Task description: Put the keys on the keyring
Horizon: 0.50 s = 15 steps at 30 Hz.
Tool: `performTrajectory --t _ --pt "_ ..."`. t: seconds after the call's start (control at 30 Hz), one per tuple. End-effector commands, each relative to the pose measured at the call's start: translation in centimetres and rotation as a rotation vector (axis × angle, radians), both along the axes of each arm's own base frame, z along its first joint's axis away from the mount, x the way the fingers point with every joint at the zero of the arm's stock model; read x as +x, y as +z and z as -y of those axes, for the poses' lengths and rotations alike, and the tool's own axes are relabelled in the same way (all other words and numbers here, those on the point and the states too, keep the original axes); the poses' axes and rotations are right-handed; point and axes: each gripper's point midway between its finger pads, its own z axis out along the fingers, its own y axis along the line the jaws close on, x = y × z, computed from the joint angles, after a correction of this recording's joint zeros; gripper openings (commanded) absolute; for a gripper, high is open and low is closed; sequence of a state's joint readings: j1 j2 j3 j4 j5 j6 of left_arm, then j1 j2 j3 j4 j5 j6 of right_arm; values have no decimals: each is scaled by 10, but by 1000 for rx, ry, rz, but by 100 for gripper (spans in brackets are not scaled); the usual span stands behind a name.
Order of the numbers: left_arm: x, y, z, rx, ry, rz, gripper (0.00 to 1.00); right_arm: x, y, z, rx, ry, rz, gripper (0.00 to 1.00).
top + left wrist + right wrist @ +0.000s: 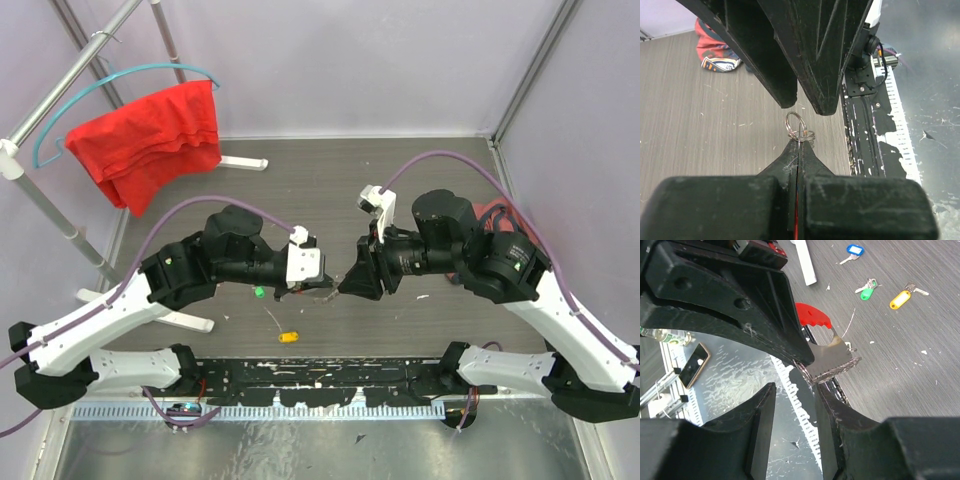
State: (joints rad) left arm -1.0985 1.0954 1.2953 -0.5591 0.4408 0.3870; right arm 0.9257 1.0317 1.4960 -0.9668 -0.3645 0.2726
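- The left gripper point(799, 150) is clamped tight on the keyring point(799, 127) at the lower centre of the left wrist view. The wire loop pokes out past the tips, probably so that a key can be threaded onto it.
- In the right wrist view the keyring's red bar point(812, 317) shows at upper centre, wedged in that same grip.
- The right gripper point(795, 397) faces it nearly tip to tip, jaws partly apart with nothing between them. It looks free to fetch a key.
- The green key point(867, 292), yellow key point(900, 299) and blue key point(855, 250) lie loose on the table point(330, 190), at the upper right of the right wrist view, well apart from the keyring. No key shows on the loop.
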Motion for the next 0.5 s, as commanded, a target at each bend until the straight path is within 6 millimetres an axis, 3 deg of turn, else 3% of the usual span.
performTrajectory --t 0.0,0.47 --pt "-10 10 -2 -8 -52 15 0 -7 17 -5 65 58 30 43" --pt "-19 11 2 -13 -98 2 0 -4 4 -14 45 78 3 38"
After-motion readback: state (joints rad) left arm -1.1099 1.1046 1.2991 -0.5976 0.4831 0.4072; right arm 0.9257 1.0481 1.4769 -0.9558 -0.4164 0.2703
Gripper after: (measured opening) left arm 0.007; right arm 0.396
